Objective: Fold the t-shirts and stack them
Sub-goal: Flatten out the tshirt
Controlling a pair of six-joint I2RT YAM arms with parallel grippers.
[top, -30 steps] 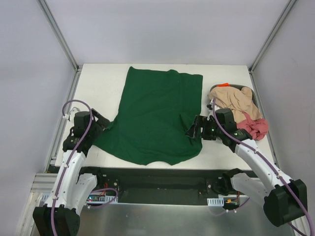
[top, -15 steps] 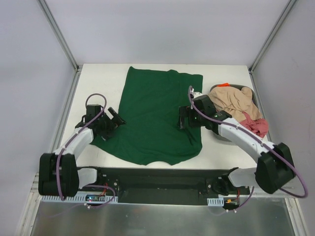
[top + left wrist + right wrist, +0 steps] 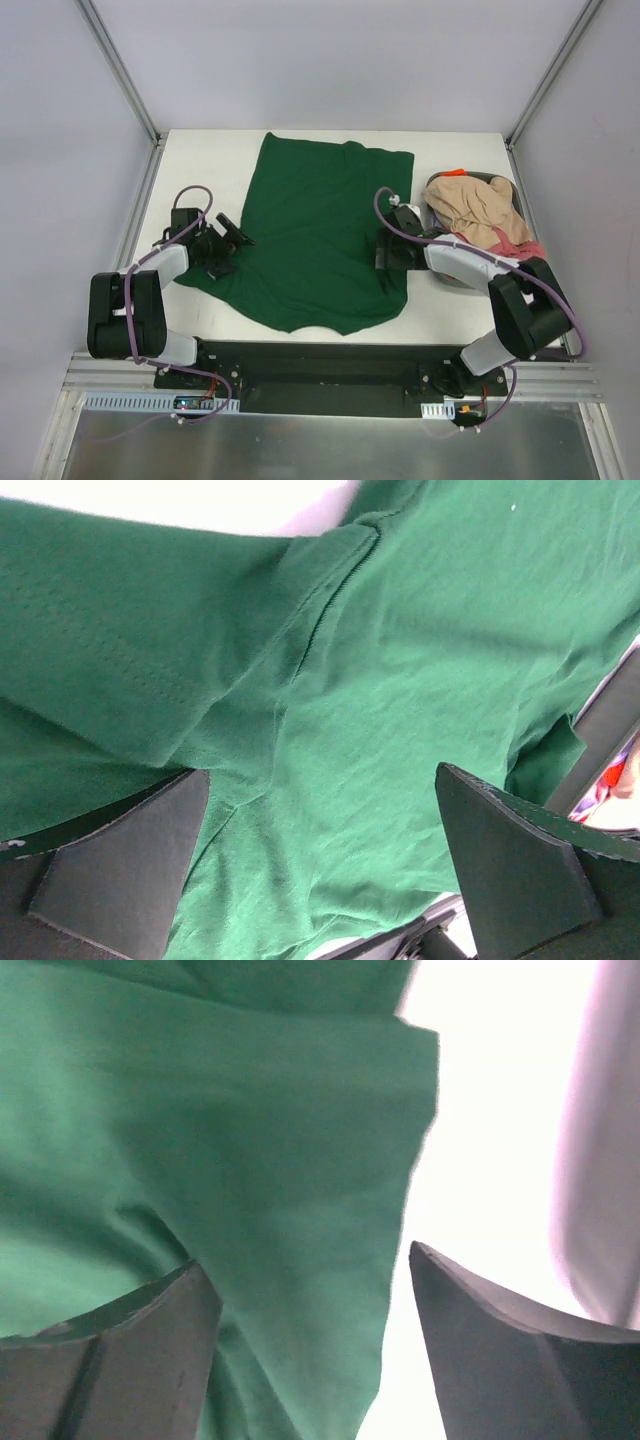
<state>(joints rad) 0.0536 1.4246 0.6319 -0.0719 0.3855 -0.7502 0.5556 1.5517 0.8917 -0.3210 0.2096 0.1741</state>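
Note:
A large dark green t-shirt (image 3: pixel 318 235) lies spread on the white table (image 3: pixel 200 180). My left gripper (image 3: pixel 228 250) is open at the shirt's left sleeve, fingers (image 3: pixel 120 865) spread over green cloth (image 3: pixel 380 730). My right gripper (image 3: pixel 386 255) is open at the shirt's right edge, its fingers (image 3: pixel 500 1350) straddling the cloth's hem (image 3: pixel 300 1210). A beige t-shirt (image 3: pixel 478 208) is heaped in a dark basket at the right, with a pink-red shirt (image 3: pixel 522 250) and an orange bit (image 3: pixel 456 173) beside it.
The dark basket (image 3: pixel 511 193) stands at the table's right side. Metal frame posts (image 3: pixel 120 70) rise at the back corners. The table's front edge (image 3: pixel 320 338) runs just below the shirt's hem.
Both arms have reached in and lowered onto the green shirt: the left gripper onto the left sleeve, the right gripper down onto the right edge. The shirt has barely shifted.

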